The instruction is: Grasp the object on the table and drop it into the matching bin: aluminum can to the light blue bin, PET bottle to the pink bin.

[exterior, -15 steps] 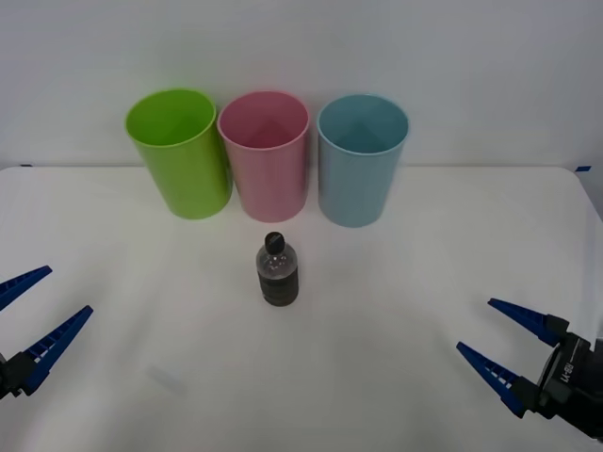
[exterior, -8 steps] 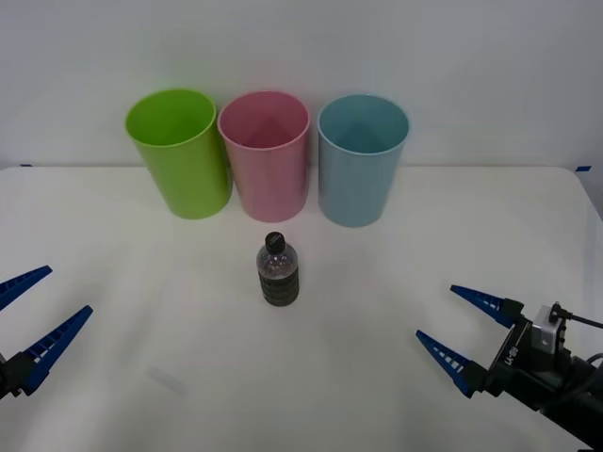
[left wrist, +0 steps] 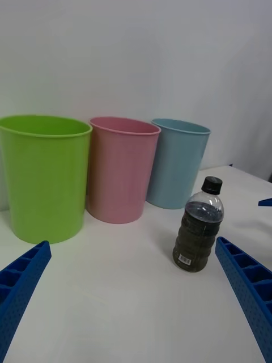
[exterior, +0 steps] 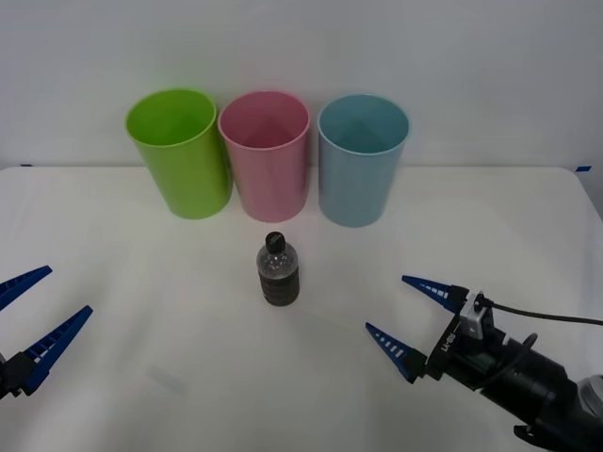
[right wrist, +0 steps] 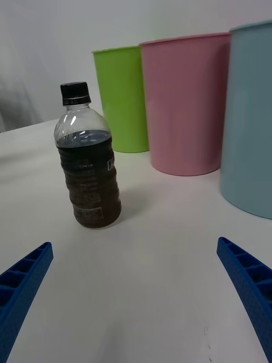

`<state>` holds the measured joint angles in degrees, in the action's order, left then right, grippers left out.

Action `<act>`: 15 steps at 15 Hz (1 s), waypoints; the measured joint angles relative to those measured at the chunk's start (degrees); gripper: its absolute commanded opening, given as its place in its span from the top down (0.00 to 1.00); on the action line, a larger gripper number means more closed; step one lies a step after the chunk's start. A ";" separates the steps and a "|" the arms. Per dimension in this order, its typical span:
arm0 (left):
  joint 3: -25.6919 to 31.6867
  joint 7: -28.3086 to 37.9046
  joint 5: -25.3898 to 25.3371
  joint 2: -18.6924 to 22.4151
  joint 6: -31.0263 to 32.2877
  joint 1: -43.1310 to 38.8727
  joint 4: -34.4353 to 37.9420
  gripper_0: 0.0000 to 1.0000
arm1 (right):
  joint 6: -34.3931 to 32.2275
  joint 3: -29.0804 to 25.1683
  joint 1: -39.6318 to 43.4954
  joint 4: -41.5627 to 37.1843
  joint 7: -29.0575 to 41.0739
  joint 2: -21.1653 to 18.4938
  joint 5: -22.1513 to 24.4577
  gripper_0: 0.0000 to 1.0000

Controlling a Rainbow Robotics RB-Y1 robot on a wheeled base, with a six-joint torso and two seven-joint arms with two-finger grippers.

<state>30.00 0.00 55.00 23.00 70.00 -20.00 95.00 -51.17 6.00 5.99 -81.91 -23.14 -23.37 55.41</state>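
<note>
The PET bottle [exterior: 279, 274] stands upright in the middle of the white table [exterior: 141, 311], clear with a black cap and a dark band; it also appears as bottle [right wrist: 86, 159] and bottle [left wrist: 199, 227]. Behind it stand the pink bin [exterior: 265, 153] and, to its right, the light blue bin [exterior: 361, 158]. My right gripper [exterior: 407, 316] is open, low over the table to the right of the bottle and a little nearer than it, fingers pointing toward it. At the left edge my left gripper [exterior: 30, 306] stays open and parked.
A lime green bin [exterior: 179, 151] stands left of the pink one, the three in a row along the table's far edge against a white wall. A black cable trails from my right wrist [exterior: 551, 317].
My right gripper has moved left and forward across the table toward the bottle, staying open. The left arm and the bottle have not moved.
</note>
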 measured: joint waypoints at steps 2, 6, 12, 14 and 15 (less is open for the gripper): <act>0.00 0.00 0.00 0.00 0.00 0.00 0.00 0.00 | 2.52 3.12 -1.32 0.00 -0.35 0.04 -0.31 0.00; 0.00 0.00 0.00 0.00 0.00 0.00 0.00 0.00 | 7.08 7.42 -4.06 0.00 -1.48 1.03 -0.56 0.00; 0.00 0.00 0.00 0.00 0.00 0.00 0.00 0.00 | 15.19 13.99 -7.92 0.00 -1.66 2.41 -0.49 0.00; 0.00 0.00 0.00 0.00 0.00 0.00 0.00 0.00 | 18.06 16.36 -9.32 0.06 -1.48 2.40 -0.49 0.00; 0.00 0.00 0.00 0.00 0.00 0.00 0.00 0.00 | 18.93 17.23 -10.11 0.59 -1.43 2.65 -0.53 0.00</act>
<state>30.00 0.00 55.00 23.00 70.00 -20.00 95.00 -32.24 23.23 -4.12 -81.32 -24.57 -20.72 54.88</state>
